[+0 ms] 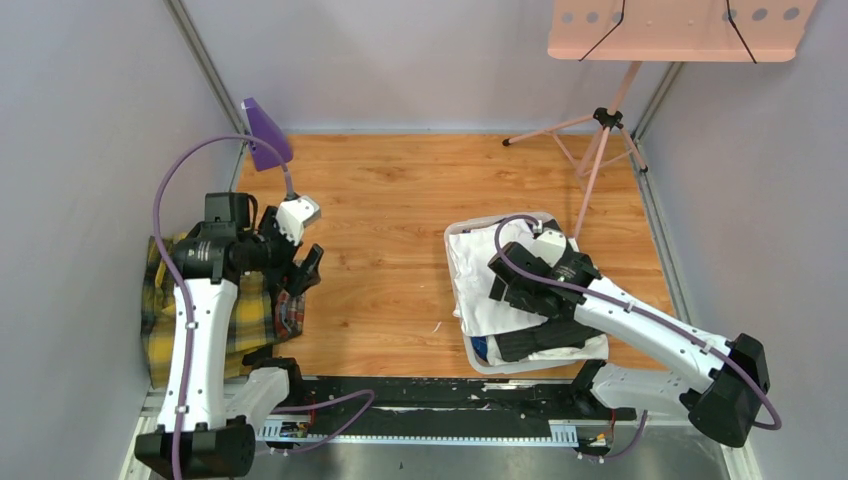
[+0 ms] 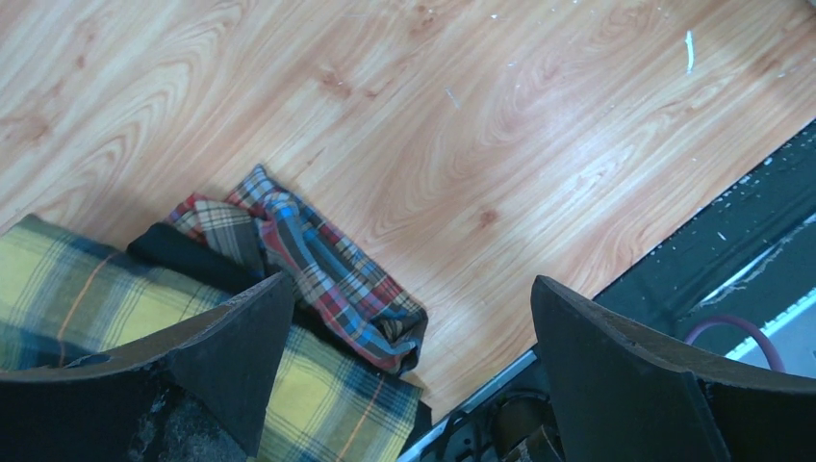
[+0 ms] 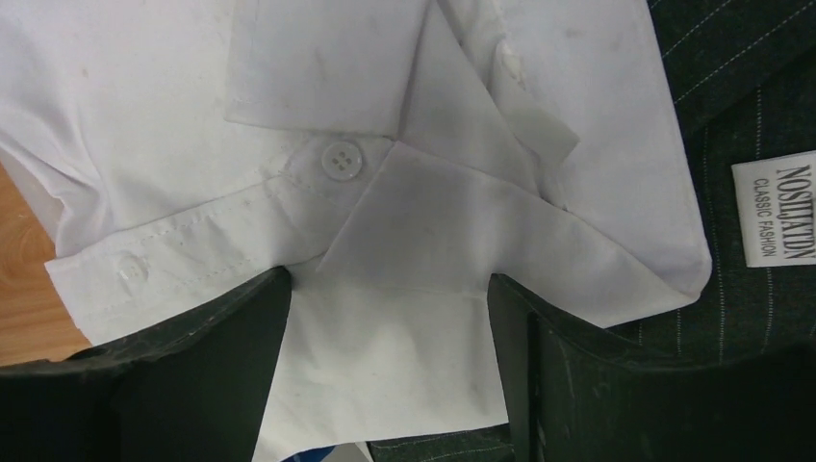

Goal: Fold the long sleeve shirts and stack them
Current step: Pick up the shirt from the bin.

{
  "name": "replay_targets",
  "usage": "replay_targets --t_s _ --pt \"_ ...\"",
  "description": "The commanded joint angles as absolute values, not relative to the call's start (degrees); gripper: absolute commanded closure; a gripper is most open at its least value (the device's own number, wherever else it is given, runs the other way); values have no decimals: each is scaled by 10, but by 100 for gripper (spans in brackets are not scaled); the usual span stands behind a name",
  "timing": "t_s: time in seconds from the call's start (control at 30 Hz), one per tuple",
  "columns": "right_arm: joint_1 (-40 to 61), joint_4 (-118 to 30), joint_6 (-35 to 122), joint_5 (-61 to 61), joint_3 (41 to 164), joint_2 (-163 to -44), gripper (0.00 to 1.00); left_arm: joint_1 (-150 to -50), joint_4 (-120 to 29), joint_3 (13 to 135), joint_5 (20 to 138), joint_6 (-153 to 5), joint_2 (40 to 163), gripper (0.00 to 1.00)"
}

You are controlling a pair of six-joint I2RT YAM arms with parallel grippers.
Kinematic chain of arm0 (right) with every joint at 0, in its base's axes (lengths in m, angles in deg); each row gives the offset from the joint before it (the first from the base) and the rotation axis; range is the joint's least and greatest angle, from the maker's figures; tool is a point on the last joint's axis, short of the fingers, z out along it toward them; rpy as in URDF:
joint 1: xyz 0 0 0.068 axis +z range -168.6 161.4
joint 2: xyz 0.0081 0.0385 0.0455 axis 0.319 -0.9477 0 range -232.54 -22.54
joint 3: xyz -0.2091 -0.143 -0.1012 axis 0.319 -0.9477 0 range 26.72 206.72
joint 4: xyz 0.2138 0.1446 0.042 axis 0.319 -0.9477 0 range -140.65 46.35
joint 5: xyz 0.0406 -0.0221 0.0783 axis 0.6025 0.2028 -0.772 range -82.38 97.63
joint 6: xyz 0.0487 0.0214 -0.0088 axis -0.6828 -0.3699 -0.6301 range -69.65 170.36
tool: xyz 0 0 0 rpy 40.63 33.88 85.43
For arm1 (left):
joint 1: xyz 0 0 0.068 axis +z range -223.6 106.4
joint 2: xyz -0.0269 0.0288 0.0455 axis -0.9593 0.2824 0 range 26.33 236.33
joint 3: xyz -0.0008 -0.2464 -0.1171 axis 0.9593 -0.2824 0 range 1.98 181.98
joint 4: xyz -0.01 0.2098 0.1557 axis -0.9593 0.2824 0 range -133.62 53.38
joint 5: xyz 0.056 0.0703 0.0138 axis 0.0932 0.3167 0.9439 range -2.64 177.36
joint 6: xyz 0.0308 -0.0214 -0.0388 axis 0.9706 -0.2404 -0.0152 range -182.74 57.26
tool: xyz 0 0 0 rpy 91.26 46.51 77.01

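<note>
The white collared shirt (image 1: 475, 275) lies crumpled in a white bin (image 1: 480, 362) at centre right. In the right wrist view its collar and button placket (image 3: 337, 159) fill the frame. My right gripper (image 1: 503, 290) is low over it, and its open jaws (image 3: 390, 279) straddle a flat fold of the white cloth and are closing on it. The yellow-and-green plaid shirt (image 1: 160, 315) lies folded at the left edge and shows in the left wrist view (image 2: 318, 404). My left gripper (image 1: 305, 265) hangs open and empty (image 2: 412, 281) above that shirt's right edge.
A red-and-blue plaid cloth (image 2: 318, 269) lies against the yellow shirt's edge (image 1: 290, 310). A dark pinstriped garment with a white label (image 3: 775, 207) sits under the white shirt in the bin (image 1: 545, 340). A music stand (image 1: 600, 130) stands at the back right. A black rail (image 1: 440, 395) runs along the near edge.
</note>
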State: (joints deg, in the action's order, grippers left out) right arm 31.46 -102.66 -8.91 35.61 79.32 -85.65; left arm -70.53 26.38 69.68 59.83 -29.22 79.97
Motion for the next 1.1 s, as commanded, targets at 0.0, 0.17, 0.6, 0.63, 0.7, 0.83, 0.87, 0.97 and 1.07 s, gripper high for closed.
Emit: replay_targets --t_s 0.0,0.17,0.6,0.63,0.7,0.83,0.87,0.97,1.07 --pt "306 -1032 -124 361 792 -873 33 -707 256 733 547 -266 843 0" --pt "306 -1024 -98 347 840 -882 83 -707 248 749 528 -265 880 0" --pt "353 -1044 50 325 1094 -821 100 -740 189 735 513 -280 884 0" --pt "353 -1068 45 350 1112 -806 100 -751 174 741 511 -294 888 0" --pt "352 -1110 36 396 1130 -770 100 -799 145 753 514 -315 910 0" --pt "352 -1232 -24 480 1150 -716 100 -897 97 796 546 -351 986 0" --pt "352 -1259 -50 492 1153 -702 100 -913 80 807 556 -359 1019 0" --pt "352 -1291 -79 512 1138 -657 100 -965 43 869 555 -406 1093 0" --pt "352 -1276 -73 511 1111 -619 100 -993 11 952 534 -441 1200 0"
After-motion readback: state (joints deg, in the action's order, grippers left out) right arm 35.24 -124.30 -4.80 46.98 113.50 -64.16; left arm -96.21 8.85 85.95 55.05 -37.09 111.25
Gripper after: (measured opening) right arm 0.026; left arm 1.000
